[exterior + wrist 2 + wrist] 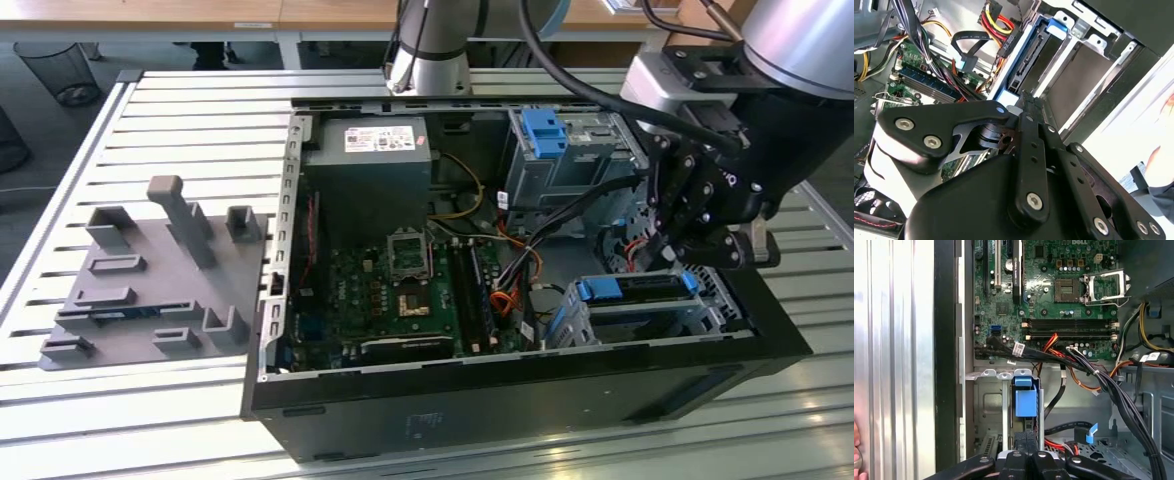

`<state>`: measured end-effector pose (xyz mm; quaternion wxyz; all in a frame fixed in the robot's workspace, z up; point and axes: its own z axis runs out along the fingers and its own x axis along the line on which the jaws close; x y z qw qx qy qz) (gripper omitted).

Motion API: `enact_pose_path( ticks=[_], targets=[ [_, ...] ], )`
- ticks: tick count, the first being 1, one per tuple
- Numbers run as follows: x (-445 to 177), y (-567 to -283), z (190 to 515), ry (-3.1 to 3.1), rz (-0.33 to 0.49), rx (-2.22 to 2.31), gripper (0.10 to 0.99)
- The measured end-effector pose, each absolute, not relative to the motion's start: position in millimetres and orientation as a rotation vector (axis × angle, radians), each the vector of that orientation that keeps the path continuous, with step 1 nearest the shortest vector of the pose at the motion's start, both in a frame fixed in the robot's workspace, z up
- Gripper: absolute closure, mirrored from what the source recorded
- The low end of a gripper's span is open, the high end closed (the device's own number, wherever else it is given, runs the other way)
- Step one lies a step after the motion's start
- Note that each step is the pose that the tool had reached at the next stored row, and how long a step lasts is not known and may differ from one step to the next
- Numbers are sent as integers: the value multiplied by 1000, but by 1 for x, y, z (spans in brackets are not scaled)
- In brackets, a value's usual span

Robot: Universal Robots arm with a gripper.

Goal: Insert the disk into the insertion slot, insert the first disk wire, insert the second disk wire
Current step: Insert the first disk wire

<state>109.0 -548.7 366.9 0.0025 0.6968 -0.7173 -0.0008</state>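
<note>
Your gripper (1025, 439) is shut. Its 2 fingers (1020, 441) are pressed side by side and I see nothing held between them.

The disk (1025, 402) is already down in the insertion slot (988, 405), the low metal box right beside the motherboard (1054, 300). The disk stands on its thin edge, so you see its blue frame from above. Its long side points straight at the motherboard, like an arrow.

In the exterior view, your gripper (711, 258) hangs over the end of the disk (638, 292) that is farthest from the motherboard (400, 290). It is very close to that end. I cannot tell if it touches.

The other end of the disk, the one nearest the motherboard, looks bare to me. In the second wrist view a bunch of red and yellow wires (996, 22) with a black plug and a flat black wire (966, 47) hang loose between the disk (1029, 62) and the motherboard. I think neither is plugged in yet.

So the disk looks done. The 2 wires do not.
</note>
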Motion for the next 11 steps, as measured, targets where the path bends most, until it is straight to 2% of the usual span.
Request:
enact_pose_path(
  ticks=[11],
  targets=[
    [118,-543,366,-2283,-3,2151,980]
  ],
)
